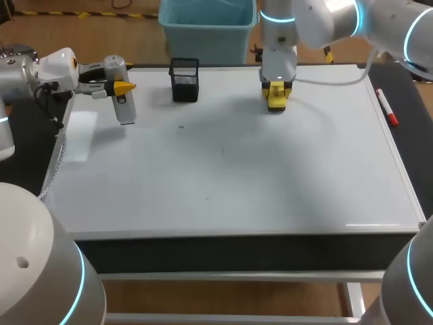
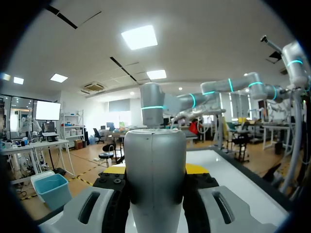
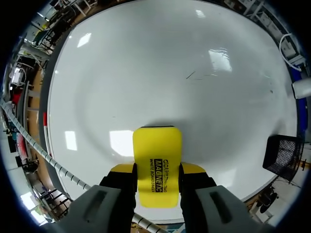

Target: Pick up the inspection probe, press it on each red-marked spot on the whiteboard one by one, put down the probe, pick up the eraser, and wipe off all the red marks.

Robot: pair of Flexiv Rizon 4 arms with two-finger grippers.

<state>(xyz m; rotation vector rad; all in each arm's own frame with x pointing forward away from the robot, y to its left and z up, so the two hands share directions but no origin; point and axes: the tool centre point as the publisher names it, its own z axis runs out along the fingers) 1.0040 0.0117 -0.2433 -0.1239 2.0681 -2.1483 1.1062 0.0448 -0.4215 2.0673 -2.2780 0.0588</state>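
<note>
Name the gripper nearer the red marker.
Right. The right gripper, holding the eraser, is over the whiteboard's far edge; the left gripper is at the side opposite the marker.

You see left arm point(image 1: 27, 74), right arm point(image 1: 325, 20): white shells, cyan rings point(image 1: 279, 18) at joints, yellow fingertips point(image 1: 126, 87); white cable point(image 1: 335, 81) off right arm.

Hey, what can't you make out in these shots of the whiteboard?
Tip of the grey cylindrical inspection probe: in the left wrist view its own body blocks it; in the head view it is too small.
Underside of the yellow block eraser: it faces away in the right wrist and head views, so contact with the white whiteboard is unclear.
Nature of the faint dark specks on the board: head view, too small.
Inside of the black mesh holder: head view, too dark.
</note>
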